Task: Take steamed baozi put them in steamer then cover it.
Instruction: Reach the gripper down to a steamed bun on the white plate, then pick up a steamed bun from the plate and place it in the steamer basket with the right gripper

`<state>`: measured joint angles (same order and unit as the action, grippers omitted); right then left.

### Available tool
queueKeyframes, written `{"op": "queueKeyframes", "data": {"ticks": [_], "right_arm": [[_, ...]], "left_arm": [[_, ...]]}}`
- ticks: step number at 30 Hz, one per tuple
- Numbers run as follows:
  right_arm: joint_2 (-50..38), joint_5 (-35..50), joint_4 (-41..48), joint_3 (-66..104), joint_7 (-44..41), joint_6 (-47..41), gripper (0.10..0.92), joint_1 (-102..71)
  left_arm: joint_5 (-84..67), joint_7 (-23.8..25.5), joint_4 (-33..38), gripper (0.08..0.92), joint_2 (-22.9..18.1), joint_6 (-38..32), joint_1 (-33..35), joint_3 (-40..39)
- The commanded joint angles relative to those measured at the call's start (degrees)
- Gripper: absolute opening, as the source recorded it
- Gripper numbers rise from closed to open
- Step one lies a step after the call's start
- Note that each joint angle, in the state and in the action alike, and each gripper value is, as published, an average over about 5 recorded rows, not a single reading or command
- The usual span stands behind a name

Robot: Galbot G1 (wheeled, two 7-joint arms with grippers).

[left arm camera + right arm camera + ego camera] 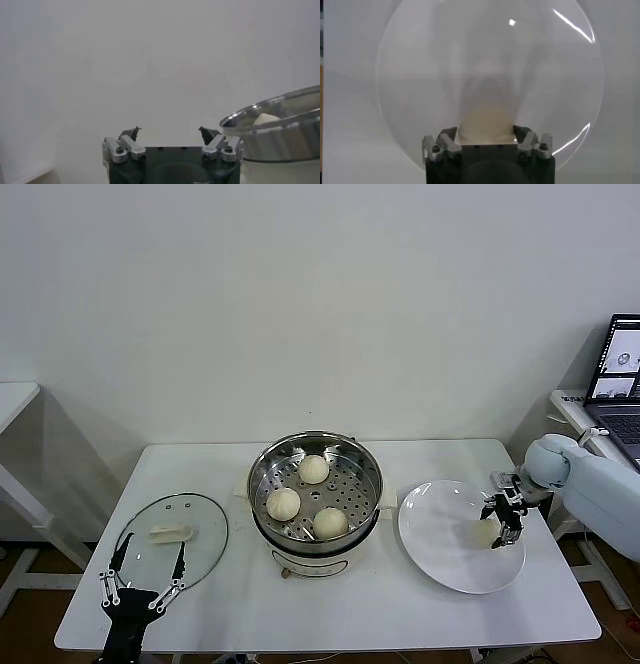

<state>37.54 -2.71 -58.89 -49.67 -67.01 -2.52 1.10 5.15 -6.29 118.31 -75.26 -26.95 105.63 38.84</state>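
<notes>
Reaching in from the table's right side, the right gripper (503,521) is angling down over the white plate (440,554), its fingers closing around the last baozi (486,124). Three baozi (283,504) are sitting in the steamer (262,474). The left gripper (140,575) is hovering spread wide, empty, by the glass lid (200,539).

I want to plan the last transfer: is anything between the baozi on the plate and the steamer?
Nothing visible blocks it. The right gripper is around the last baozi on the white plate; the steamer stands open beside it, three baozi inside with free tray space. The glass lid lies on the steamer's far side.
</notes>
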Motion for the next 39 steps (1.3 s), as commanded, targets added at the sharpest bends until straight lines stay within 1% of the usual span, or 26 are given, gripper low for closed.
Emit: {"op": "queueKeyframes", "data": {"ticks": [1,4,8,10,15,19,22,28,39], "right_arm": [[-0.9,0.5,-2.8,-2.0,-1.7,-0.2,0.681,5.1],[-0.8,3.3,-5.3,-5.4,-5.3,-0.2,0.661,12.7],[2.1,11.4,-8.6,-15.1,-11.6,-0.8,0.647,27.3],[4.8,15.4,-9.9,-20.2,-13.3,-1.4,0.647,34.4],[13.4,25.8,-12.5,-28.9,-13.7,-3.9,0.653,45.7],[20.2,31.4,-13.5,-32.0,-11.9,-5.9,0.653,49.6],[23.9,32.4,-14.3,-33.7,-10.5,-6.9,0.653,50.3],[29.2,31.4,-14.1,-35.3,-7.3,-8.4,0.653,47.9],[32.5,27.7,-11.2,-34.7,-3.6,-9.3,0.647,40.3]], "left_arm": [[-0.4,-0.1,0.1,0.823,0.3,0.1,-0.2,-0.2],[-0.4,-0.1,0.2,0.823,0.4,0.1,-0.3,-0.4],[-0.3,-0.1,0.2,0.823,0.6,0.2,-0.4,-0.8],[-0.3,-0.1,0.3,0.823,0.6,0.2,-0.5,-1.0],[-0.1,-0.1,0.5,0.823,0.6,0.2,-0.4,-1.3],[0.0,-0.1,0.5,0.823,0.5,0.1,-0.2,-1.2],[-0.1,-0.1,0.5,0.823,0.4,0.1,-0.2,-1.1],[-0.2,-0.1,0.8,0.823,0.1,0.4,-0.5,-1.1],[-0.8,-0.2,0.9,0.823,0.0,0.4,-0.6,-0.6]]}}
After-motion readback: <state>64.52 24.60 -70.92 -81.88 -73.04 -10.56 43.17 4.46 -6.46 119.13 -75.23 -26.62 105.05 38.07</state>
